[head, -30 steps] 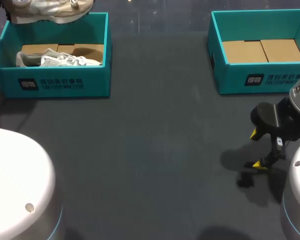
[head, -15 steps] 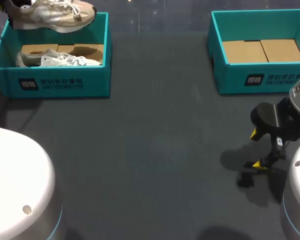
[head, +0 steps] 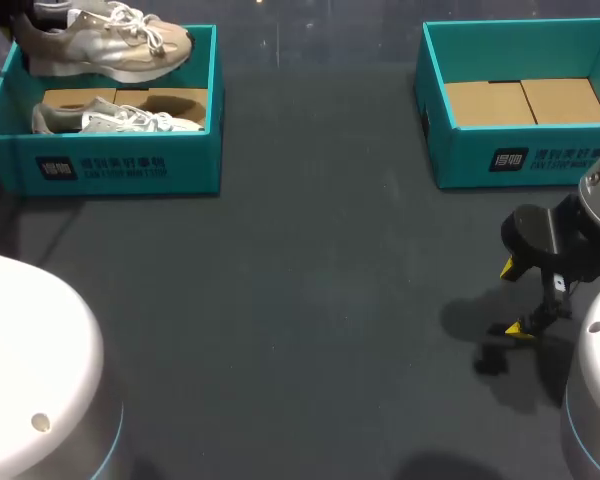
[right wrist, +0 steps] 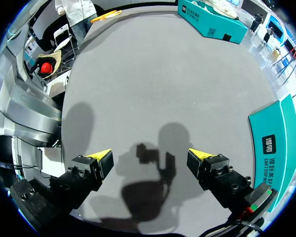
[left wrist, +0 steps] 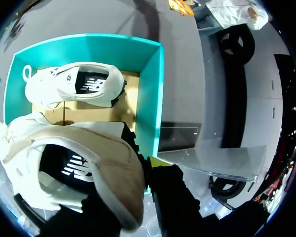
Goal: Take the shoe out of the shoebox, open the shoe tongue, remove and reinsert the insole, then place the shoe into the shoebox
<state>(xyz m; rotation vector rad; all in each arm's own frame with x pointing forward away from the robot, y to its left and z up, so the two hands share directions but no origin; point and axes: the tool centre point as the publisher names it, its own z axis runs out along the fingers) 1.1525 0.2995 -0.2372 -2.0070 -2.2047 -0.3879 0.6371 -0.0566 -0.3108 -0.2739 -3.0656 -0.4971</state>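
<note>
Left arm:
- The left gripper (left wrist: 142, 169) is clamped on the beige shoe (head: 105, 45) at its heel end.
- Only one yellow tip shows in the wrist view. The other is probably hidden behind the heel. The hold is judged from the shoe hanging free.
- The beige shoe hangs roughly level, sole down, over the far wall of the left shoebox (head: 120, 170).
- A white shoe (head: 120, 120) stands upright on the cardboard floor of that box.

Right arm:
- The right gripper (head: 513, 298) hovers low over the table (head: 300, 300), jaws wide apart and holding nothing.
- It sits in front of the right shoebox (head: 520, 160), well apart from the shoe. That box shows only its cardboard floor.

Handling:
- The shoe looks light, with a soft mesh and suede upper that gives under a pinch and a firmer foam sole.
- The heel counter and collar are the stiffest hold for carrying.
- The tongue is floppy and best pinched at its top edge above the laces.
- The insole is likely thin and bendy, best taken at the heel end inside the collar.
- Loose laces could snag on the box wall.
</note>
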